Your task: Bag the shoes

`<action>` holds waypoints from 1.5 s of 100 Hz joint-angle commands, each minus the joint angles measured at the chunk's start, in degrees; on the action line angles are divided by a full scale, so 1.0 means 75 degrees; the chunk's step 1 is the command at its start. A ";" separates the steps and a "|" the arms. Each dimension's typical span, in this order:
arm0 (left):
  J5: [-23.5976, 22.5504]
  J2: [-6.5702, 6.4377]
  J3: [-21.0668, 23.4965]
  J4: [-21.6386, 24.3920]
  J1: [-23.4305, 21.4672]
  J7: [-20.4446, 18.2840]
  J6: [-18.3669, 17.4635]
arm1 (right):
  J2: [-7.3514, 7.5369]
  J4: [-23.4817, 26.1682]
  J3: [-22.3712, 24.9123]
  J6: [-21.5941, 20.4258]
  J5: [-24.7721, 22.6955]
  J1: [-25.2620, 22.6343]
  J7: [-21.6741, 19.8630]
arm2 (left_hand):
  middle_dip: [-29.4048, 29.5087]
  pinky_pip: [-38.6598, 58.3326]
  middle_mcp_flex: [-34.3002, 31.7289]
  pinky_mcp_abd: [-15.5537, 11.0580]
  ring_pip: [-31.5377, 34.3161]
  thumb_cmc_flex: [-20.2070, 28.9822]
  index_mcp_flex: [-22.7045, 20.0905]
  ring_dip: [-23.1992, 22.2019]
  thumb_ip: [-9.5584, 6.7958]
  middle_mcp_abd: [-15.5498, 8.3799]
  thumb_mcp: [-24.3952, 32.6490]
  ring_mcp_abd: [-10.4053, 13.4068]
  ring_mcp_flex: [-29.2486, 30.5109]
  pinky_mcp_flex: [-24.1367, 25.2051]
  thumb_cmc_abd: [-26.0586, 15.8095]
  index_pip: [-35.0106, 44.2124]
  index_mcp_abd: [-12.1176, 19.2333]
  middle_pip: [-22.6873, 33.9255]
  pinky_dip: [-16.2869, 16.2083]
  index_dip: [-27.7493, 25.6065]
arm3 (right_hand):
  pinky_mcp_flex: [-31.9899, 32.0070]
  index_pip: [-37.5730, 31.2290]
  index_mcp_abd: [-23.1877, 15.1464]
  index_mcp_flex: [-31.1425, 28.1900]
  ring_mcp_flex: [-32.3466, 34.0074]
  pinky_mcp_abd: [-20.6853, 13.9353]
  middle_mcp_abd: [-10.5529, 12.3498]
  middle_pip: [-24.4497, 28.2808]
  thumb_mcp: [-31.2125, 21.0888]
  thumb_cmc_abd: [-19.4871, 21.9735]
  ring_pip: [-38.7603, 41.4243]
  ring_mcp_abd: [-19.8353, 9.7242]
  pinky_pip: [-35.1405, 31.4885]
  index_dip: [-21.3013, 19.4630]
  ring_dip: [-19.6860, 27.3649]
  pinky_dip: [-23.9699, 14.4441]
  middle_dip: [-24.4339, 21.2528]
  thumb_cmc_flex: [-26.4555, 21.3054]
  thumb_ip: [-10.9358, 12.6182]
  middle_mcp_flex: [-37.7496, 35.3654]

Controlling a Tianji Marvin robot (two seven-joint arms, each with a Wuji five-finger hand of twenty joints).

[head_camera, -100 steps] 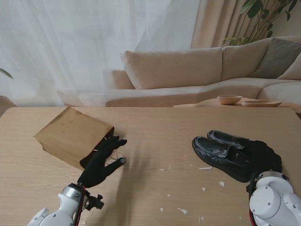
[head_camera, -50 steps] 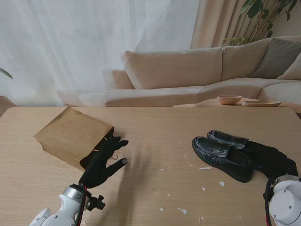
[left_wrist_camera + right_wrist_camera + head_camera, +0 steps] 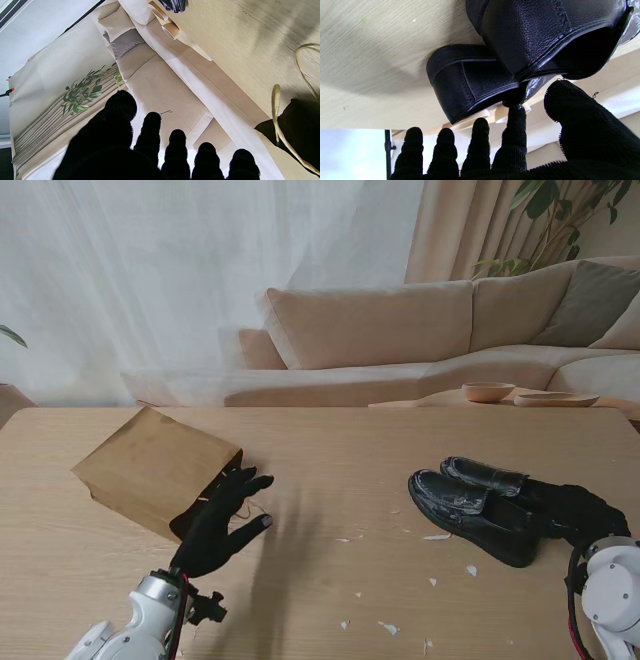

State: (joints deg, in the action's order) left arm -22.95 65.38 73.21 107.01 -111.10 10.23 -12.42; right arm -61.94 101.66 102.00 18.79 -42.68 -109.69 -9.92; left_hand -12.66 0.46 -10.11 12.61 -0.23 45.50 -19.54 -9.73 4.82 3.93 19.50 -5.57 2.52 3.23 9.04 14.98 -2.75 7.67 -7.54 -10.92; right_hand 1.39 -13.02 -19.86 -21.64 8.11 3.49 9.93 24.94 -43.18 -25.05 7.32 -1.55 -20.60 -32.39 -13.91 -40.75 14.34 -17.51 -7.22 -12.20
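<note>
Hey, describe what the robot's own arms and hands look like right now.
Both arms end in glossy white rounded wrist housings. The left hand and right hand are five-fingered and covered in black knitted gloves. Red and black cables run beside each wrist, and a small black fitting protrudes near the left wrist.

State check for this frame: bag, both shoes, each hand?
paper bag: lying on its side, mouth open toward the left hand
black shoes: side by side on the table, outside the bag
left hand: open, at the bag's mouth
right hand: open, at the shoes' heels, no grip yet
</note>
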 commanded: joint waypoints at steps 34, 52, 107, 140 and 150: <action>-0.0115 0.0054 -0.0097 -0.0046 0.0050 0.0029 0.0133 | 0.0139 -0.0377 -0.0289 0.0114 -0.0434 0.0545 -0.0696 | -0.0120 -0.0124 0.0096 -0.0095 -0.0018 0.0163 0.0195 0.0051 -0.0106 -0.0144 -0.0087 0.0147 -0.0139 0.0026 -0.0274 0.0080 0.0261 -0.0072 0.0015 -0.0092 | 0.0400 0.0117 0.1107 0.0451 -0.0515 -0.0069 -0.0416 -0.1452 0.0351 0.0018 -0.0808 -0.0135 0.0227 -0.0400 -0.0014 0.0066 -0.0673 0.0821 0.0265 0.0220; -0.0129 0.0056 -0.0146 -0.0060 0.0086 0.0038 0.0215 | 0.0230 -0.0621 -0.0423 0.0099 -0.0523 0.0831 -0.1104 | -0.0129 -0.0124 0.0101 -0.0099 -0.0020 0.0166 0.0200 0.0057 -0.0105 -0.0156 -0.0087 0.0151 -0.0137 0.0025 -0.0274 0.0085 0.0269 -0.0084 0.0014 -0.0094 | 0.0541 0.0157 0.0797 0.0049 -0.0508 -0.0130 -0.0316 -0.2086 0.0670 0.0197 -0.1099 -0.0203 0.0410 -0.0015 0.0252 0.0185 -0.0782 0.1010 0.0236 0.0254; -0.0149 0.0075 -0.0223 -0.0072 0.0161 0.0113 0.0322 | 0.0333 -0.1673 -0.1003 -0.0676 -0.0271 0.1746 -0.1278 | -0.0171 -0.0123 0.0091 -0.0106 -0.0020 0.0172 0.0128 0.0067 -0.0102 -0.0248 -0.0087 0.0177 -0.0134 0.0025 -0.0286 0.0129 0.0362 -0.0081 0.0011 -0.0113 | 0.0382 -0.0103 -0.0142 0.0229 -0.0533 -0.0123 -0.0220 -0.2687 0.1281 -0.0147 -0.1129 -0.0239 0.0990 -0.0457 0.0990 0.0928 -0.0180 0.0814 0.0118 0.0365; -0.0123 0.0069 -0.0195 -0.0018 0.0120 0.0078 0.0328 | 0.0339 -0.1686 -0.1183 -0.0770 0.0004 0.1881 -0.1358 | -0.0191 -0.0125 0.0094 -0.0108 -0.0022 0.0183 0.0130 0.0070 -0.0099 -0.0245 -0.0090 0.0168 -0.0138 0.0025 -0.0283 0.0151 0.0353 -0.0074 0.0012 -0.0128 | 0.0380 0.0065 0.0466 0.0221 -0.0527 -0.0104 -0.0266 -0.2537 0.1478 0.0290 -0.1125 -0.0258 0.1009 -0.0457 0.0928 0.1008 -0.0290 0.1339 -0.0040 0.0328; -0.0126 0.0065 -0.0191 -0.0013 0.0117 0.0064 0.0323 | 0.0367 -0.1657 -0.1209 -0.0721 -0.0162 0.1871 -0.1490 | -0.0198 -0.0126 0.0087 -0.0103 -0.0023 0.0195 0.0113 0.0071 -0.0100 -0.0272 -0.0089 0.0161 -0.0138 0.0025 -0.0281 0.0163 0.0359 -0.0071 0.0013 -0.0134 | 0.0378 0.0333 0.0306 0.0836 -0.0525 -0.0074 -0.0351 -0.2567 0.1412 -0.0080 -0.1108 -0.0185 0.0980 -0.0422 0.0910 0.0995 -0.0300 0.1019 -0.0025 0.0346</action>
State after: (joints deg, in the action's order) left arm -23.99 65.69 71.79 106.37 -109.88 11.48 -10.38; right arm -58.75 88.94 93.64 13.31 -43.07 -95.06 -19.40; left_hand -13.41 0.46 -10.11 12.61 -0.23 45.50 -19.54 -9.73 4.82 3.93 19.50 -5.57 2.52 3.23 9.04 15.63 -2.20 7.67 -7.54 -11.39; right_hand 4.10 -12.10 -15.55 -18.38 4.34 3.34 7.01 4.32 -33.40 -23.74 -1.47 -1.75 -14.72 -36.21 -6.92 -34.06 12.60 -9.81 -7.22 -9.03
